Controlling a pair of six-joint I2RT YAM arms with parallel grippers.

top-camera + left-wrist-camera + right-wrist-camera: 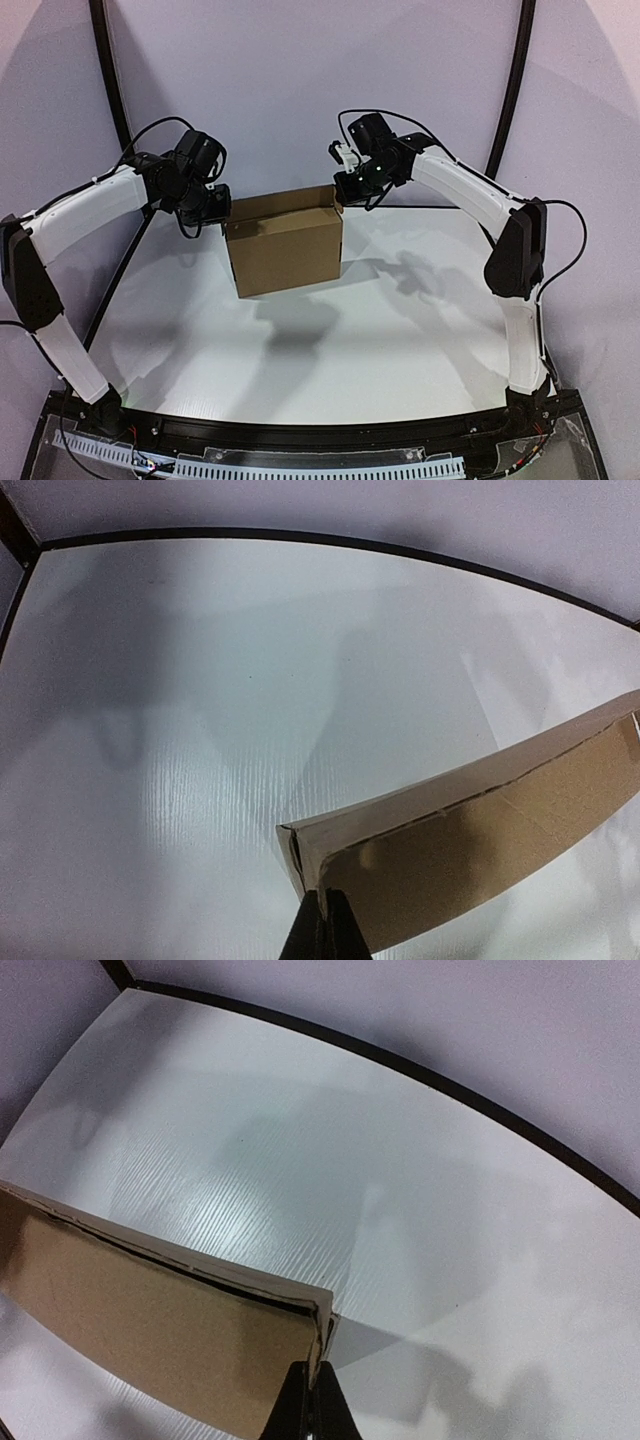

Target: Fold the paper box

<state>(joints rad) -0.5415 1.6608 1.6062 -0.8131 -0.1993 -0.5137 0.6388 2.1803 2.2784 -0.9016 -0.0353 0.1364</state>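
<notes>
The paper box (285,250) is held upright over the middle of the tabletop (300,380), its upper corners pinched tight by the left tool (322,920) and the right tool (313,1400), so both grips should be matched and level while the walls are squared.

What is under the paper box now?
Only the white table shows under the paper box, with the box's shadow on it. The patch straight below is covered by the box in every view.
</notes>
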